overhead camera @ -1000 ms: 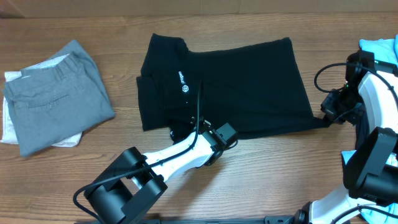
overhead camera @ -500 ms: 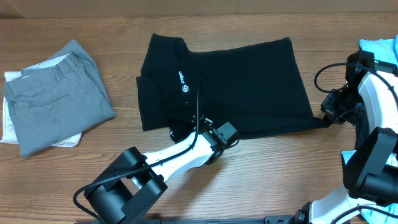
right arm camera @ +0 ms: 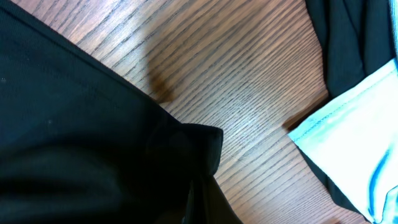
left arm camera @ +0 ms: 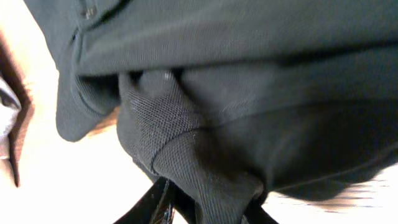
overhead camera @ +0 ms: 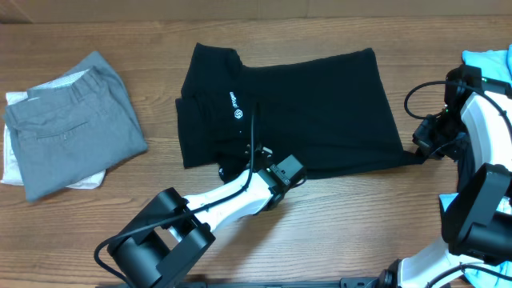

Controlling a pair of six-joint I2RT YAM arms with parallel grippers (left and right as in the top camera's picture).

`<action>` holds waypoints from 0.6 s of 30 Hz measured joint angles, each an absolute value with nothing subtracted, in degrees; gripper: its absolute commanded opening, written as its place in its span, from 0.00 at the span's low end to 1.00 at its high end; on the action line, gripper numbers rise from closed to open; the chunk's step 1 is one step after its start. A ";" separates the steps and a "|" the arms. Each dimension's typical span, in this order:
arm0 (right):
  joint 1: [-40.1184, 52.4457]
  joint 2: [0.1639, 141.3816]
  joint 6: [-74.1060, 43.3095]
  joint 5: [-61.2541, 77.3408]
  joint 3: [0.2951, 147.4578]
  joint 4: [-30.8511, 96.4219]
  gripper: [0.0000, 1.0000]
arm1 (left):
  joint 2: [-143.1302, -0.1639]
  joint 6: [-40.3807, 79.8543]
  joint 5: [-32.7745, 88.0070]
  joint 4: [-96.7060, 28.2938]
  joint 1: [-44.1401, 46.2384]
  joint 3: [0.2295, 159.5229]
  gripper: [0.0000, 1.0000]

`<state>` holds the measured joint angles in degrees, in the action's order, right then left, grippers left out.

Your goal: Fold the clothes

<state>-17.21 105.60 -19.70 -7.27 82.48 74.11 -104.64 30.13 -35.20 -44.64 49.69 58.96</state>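
A black polo shirt (overhead camera: 296,112) lies spread on the wooden table, collar to the left. My left gripper (overhead camera: 254,162) is at its near left edge, shut on a bunched fold of the black fabric (left arm camera: 205,180). My right gripper (overhead camera: 418,150) is at the shirt's near right corner, shut on the black hem (right arm camera: 186,168). The fingertips of both are hidden by cloth.
Folded grey trousers (overhead camera: 72,120) lie on a white garment (overhead camera: 16,160) at the far left. A light blue garment (overhead camera: 488,64) lies at the right edge, also in the right wrist view (right arm camera: 354,137). Bare wood (overhead camera: 360,224) lies in front of the shirt.
The left gripper has shifted very slightly forward with the shirt's edge. The right arm and the shirt's shape look unchanged.
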 measured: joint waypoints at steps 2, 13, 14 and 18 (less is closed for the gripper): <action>-17.21 105.60 -19.70 -7.27 82.48 74.11 0.05 | -104.64 30.06 -34.87 -44.31 49.01 57.32 0.04; -17.21 105.60 -19.59 -6.68 82.48 74.15 0.04 | -103.04 30.11 -31.09 -54.19 48.64 58.48 0.04; -17.21 105.60 -19.27 -5.82 82.48 74.06 0.04 | -101.80 30.11 -29.74 -58.26 48.64 60.34 0.04; -17.41 105.60 -18.50 -3.77 82.48 73.93 0.04 | -94.04 29.91 -24.01 -65.60 46.96 67.05 0.05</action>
<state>-17.41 105.60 -18.50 -3.77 82.48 73.93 -94.04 29.91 -24.01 -65.60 46.96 67.05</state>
